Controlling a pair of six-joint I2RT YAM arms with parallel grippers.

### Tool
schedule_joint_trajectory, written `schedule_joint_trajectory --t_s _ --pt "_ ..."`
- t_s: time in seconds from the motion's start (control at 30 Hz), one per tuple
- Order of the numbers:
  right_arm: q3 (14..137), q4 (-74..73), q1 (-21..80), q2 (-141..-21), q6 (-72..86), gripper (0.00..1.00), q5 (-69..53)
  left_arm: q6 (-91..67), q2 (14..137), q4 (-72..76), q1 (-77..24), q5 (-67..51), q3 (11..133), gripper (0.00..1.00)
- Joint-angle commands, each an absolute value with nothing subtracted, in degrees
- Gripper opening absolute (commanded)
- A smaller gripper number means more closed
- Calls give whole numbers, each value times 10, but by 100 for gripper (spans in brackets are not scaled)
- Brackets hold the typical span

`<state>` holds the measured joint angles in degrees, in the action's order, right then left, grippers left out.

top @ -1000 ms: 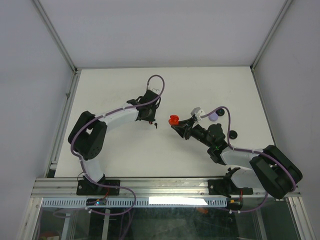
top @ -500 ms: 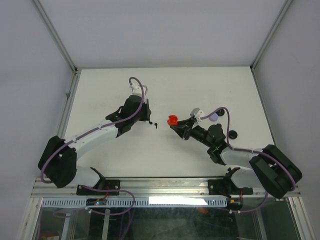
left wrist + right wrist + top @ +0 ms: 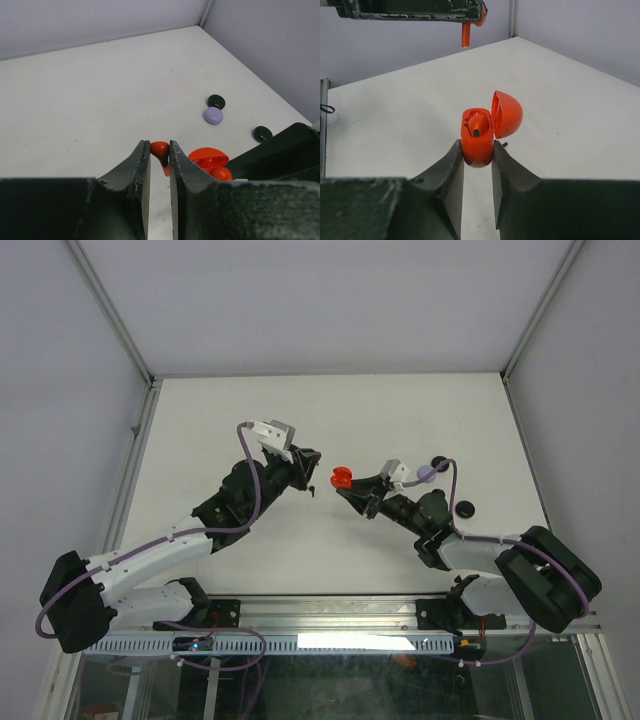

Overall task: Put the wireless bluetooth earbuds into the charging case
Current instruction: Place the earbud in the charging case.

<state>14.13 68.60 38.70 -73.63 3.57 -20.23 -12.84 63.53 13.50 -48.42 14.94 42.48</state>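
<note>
The red earbud point(image 3: 161, 149) is hanging stem-down, pinched between the nearly closed fingers of the left gripper point(image 3: 310, 476), just beside the open red charging case point(image 3: 506, 114) and higher than it. The right gripper point(image 3: 477, 150) is clamping that case's base tightly, with a second red bud point(image 3: 477, 125) sitting inside.

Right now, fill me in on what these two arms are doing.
The right gripper is shut on an open red charging case, lid flipped up, with one red earbud already seated inside. The left gripper pinches a second red earbud in the air near the case, not yet inserted. A lavender case and two black cases lie untouched on the table.
</note>
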Motion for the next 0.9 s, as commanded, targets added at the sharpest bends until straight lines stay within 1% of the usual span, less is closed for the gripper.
schedule_joint_trajectory --t_s 0.0,0.1,0.4,0.53,0.87 --pt "161 758 396 -732 7 0 -203 -52 606 243 -529 194 404 9" --pt "157 782 398 -734 1 0 -200 -34 603 276 -557 211 391 9" --pt "147 830 399 -733 -17 0 -212 -7 610 314 -602 232 376 9" --pt "135 859 399 -736 -10 0 -215 -2 617 316 -612 236 380 9" --pt "128 855 399 -726 -12 0 -221 -5 639 328 -626 230 389 9"
